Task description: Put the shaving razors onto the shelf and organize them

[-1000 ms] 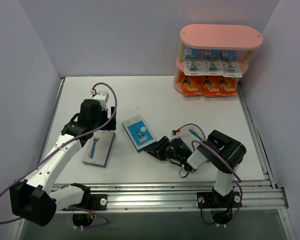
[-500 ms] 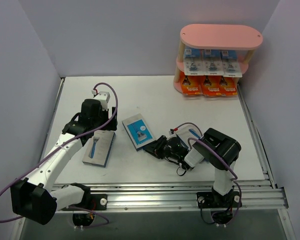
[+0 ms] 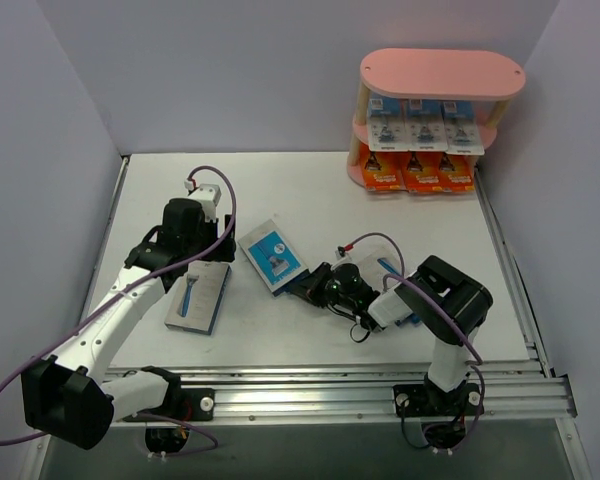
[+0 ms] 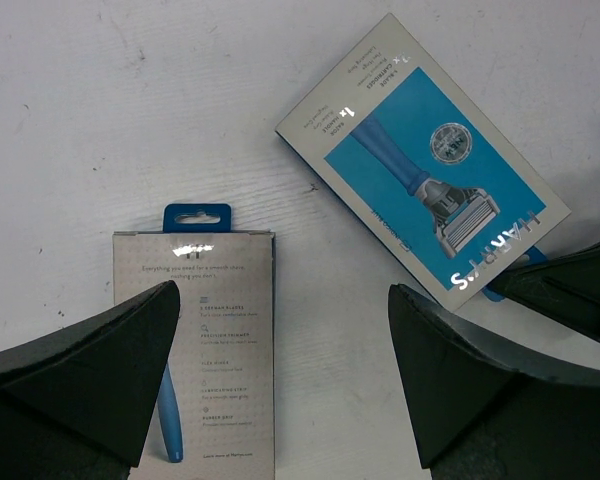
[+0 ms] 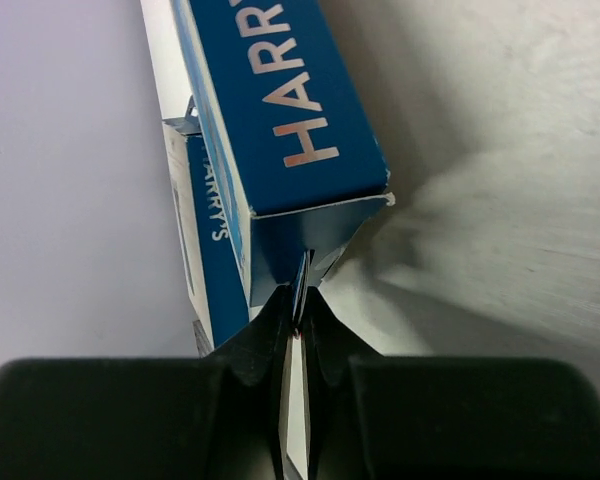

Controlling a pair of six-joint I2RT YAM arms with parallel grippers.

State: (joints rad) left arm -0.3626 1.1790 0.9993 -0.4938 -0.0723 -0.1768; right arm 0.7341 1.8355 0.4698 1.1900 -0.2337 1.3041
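— Right gripper (image 5: 295, 318) clamped on what?
— End flap of the blue razor box (image 3: 273, 257), forearm low over the table, well apart from the shelf (image 3: 442, 72).
— Left gripper (image 4: 280, 330)?
— Wide open above the grey box (image 4: 195, 340). A third box (image 3: 388, 268) lies half hidden under the right forearm.

Illumination is bright, even and diffuse from overhead, casting soft, short shadows on the white table (image 3: 310, 200); the top view is sharp, a glare patch marks the grey razor box (image 4: 195, 350) in the left wrist view, and the blue razor box (image 5: 280, 110) throws a broad, blurred shadow in the right wrist view.
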